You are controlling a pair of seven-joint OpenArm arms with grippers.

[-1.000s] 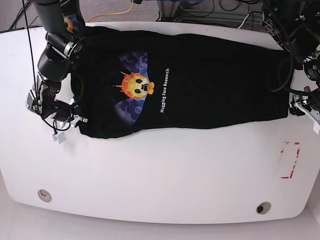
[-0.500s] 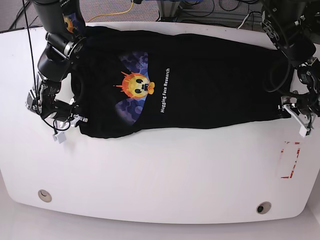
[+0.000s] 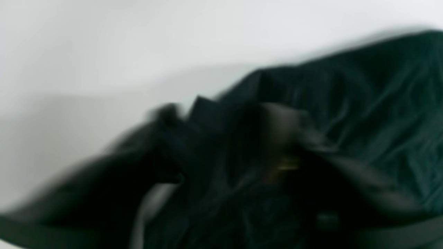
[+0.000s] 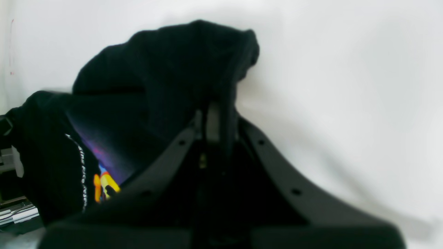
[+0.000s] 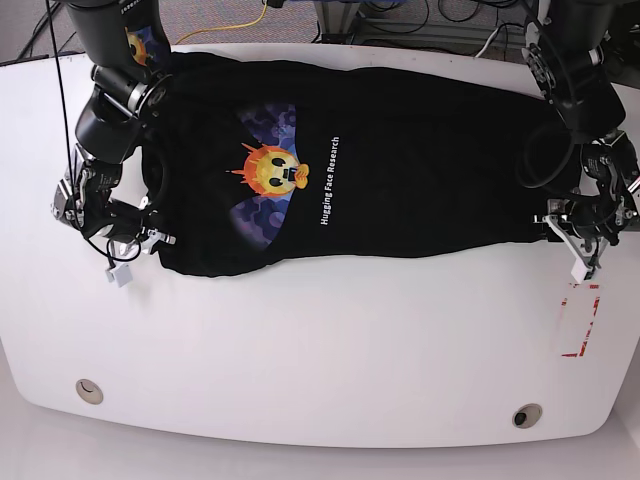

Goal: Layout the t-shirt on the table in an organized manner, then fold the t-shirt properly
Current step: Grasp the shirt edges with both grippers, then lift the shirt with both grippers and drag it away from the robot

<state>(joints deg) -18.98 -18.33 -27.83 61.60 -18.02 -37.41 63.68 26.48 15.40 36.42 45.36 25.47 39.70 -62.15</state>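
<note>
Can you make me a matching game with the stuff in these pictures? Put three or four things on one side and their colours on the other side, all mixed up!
Things:
1. t-shirt
2. table
3. cartoon face on the shirt
4. tape outline near the table's edge

Colours:
A. red
B. white
C. black
D. orange-yellow

Right pairs: 1-C, 2-B, 3-D, 4-A
</note>
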